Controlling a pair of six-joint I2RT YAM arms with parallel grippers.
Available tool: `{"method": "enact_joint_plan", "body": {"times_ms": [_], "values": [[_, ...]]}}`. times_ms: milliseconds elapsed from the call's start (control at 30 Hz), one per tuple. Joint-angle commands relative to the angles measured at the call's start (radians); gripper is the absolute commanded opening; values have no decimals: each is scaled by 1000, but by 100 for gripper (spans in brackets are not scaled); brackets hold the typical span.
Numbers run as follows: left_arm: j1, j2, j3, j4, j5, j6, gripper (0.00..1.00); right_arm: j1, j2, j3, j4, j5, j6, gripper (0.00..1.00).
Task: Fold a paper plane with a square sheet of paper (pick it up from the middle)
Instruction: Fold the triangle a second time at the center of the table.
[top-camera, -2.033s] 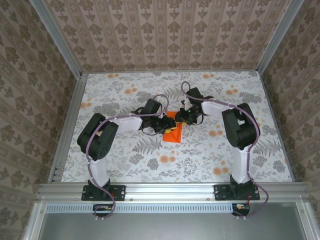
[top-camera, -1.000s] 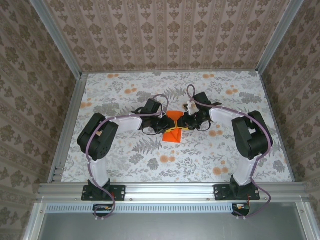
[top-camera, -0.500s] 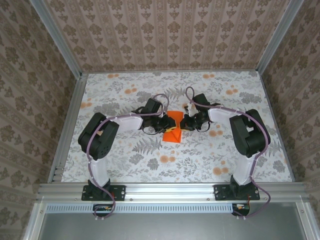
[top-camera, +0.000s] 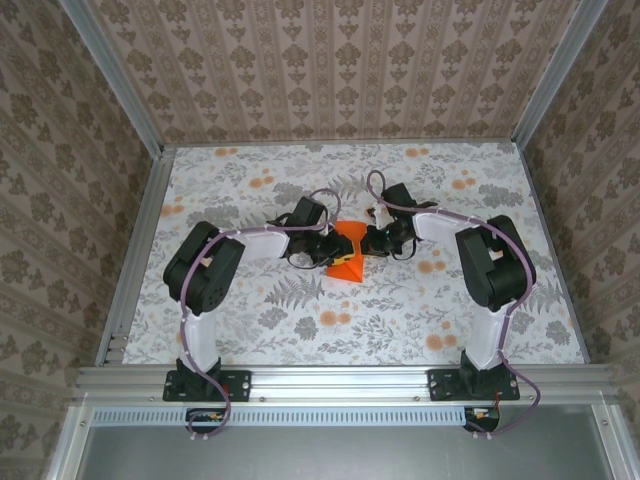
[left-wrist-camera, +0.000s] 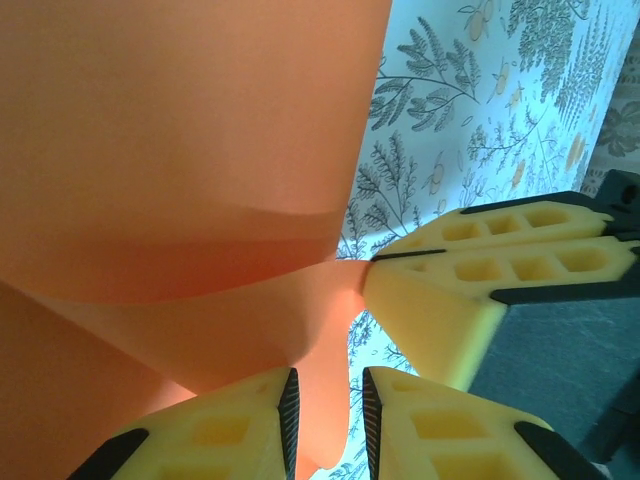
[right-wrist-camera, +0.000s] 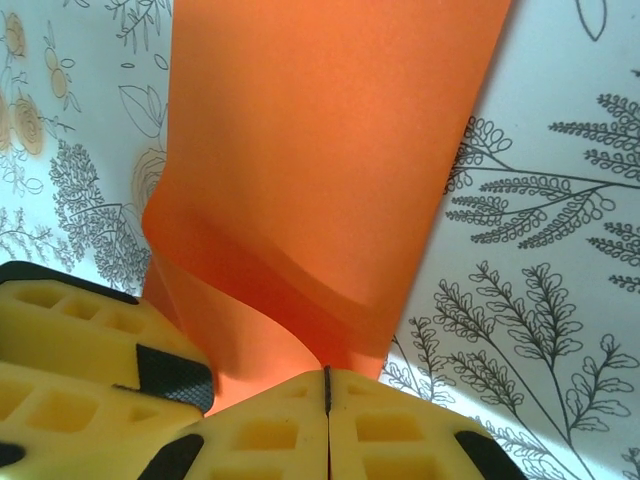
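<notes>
At mid-table in the top view, both arms bend inward and meet over the orange sheet (top-camera: 347, 258). The left gripper (top-camera: 328, 252) is against its left side and the right gripper (top-camera: 370, 243) against its right. From this height the sheet reads as a small creased shape, wider at its near end. How the jaws stand cannot be told here. Around it lies the fern-and-blossom table (top-camera: 250, 320), with papered walls (top-camera: 340, 70) on three sides and a metal rail (top-camera: 340, 378) along the near edge.

Close in, the left wrist view shows more. The sheet (left-wrist-camera: 180, 150) rises as a broad curved panel across the upper left, hiding most of the table (left-wrist-camera: 450, 110). A bent flap of it drops into the narrow gap of the left gripper (left-wrist-camera: 328, 385). The yellow fingers (left-wrist-camera: 230, 425) sit close on either side, but whether the pads actually pinch the flap cannot be told. To the right, the right gripper (left-wrist-camera: 385, 262) comes in sideways, its tips meeting the sheet's edge.

Seen from the right wrist, the right gripper (right-wrist-camera: 327, 378) has its jaws pressed together to a thin line, clamping the sheet (right-wrist-camera: 320, 170) at its near edge. The paper stands up from there with a soft bend across it. The left gripper (right-wrist-camera: 195, 395) crowds the lower left, just beside the sheet, and fern print shows on the table (right-wrist-camera: 560, 200).
</notes>
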Motion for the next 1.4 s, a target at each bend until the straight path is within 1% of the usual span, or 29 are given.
{"method": "enact_joint_plan", "body": {"times_ms": [0, 433, 467, 567, 967, 1000, 1033, 1367], "values": [[-7, 17, 27, 6, 18, 9, 26, 9, 25, 27, -35, 26, -19, 6], [-10, 25, 47, -3, 18, 15, 26, 14, 48, 37, -46, 45, -19, 6], [-11, 19, 46, 12, 52, 8, 26, 14, 49, 37, -48, 48, -19, 6], [-19, 3, 49, 15, 56, 10, 26, 14, 54, 41, -51, 50, -19, 6], [-26, 34, 53, -42, 32, 18, 25, 16, 54, 50, -53, 57, -20, 6], [-26, 38, 52, -47, 1, 17, 25, 16, 55, 51, -53, 55, -19, 6], [-26, 40, 49, -48, -3, 15, 25, 15, 55, 54, -52, 56, -20, 6], [-27, 49, 45, -76, -23, 19, 23, 16, 59, 59, -35, 25, -22, 6]]}}
